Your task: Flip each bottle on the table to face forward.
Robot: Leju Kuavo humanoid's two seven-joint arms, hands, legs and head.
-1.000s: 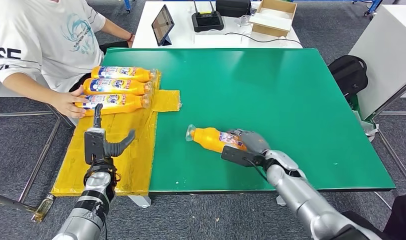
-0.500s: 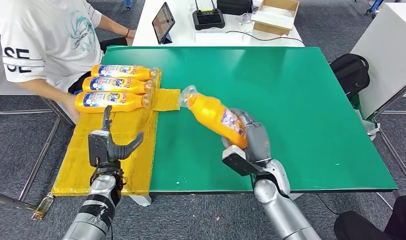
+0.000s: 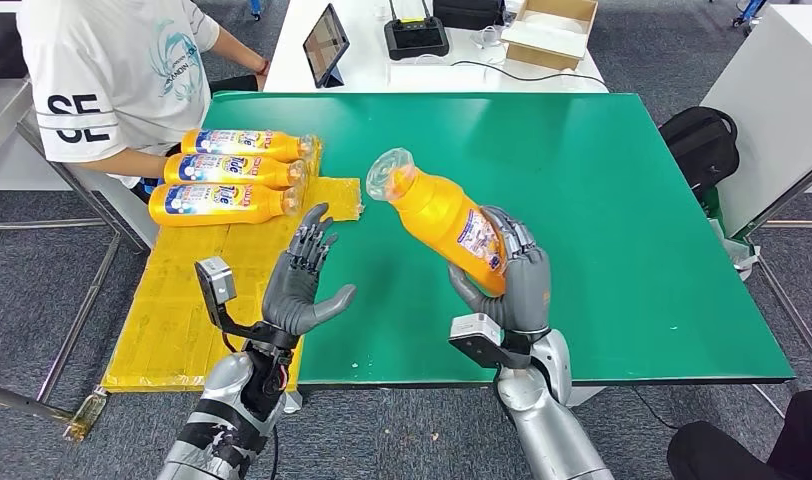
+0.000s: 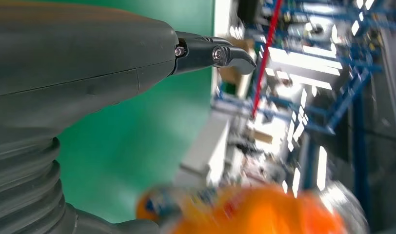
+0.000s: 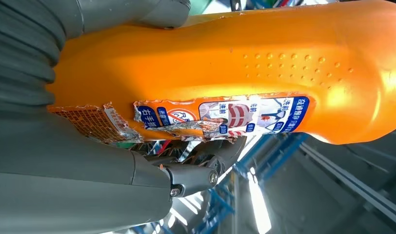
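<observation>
Right hand is clamped on the bottle, now lifted off the table and tilted, while the spread, empty left hand has been raised for handover.

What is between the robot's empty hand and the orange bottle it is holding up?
Nothing. In the head view the left hand, its fingers spread, faces the orange bottle held by the right hand; between them shows just the green table below.
</observation>
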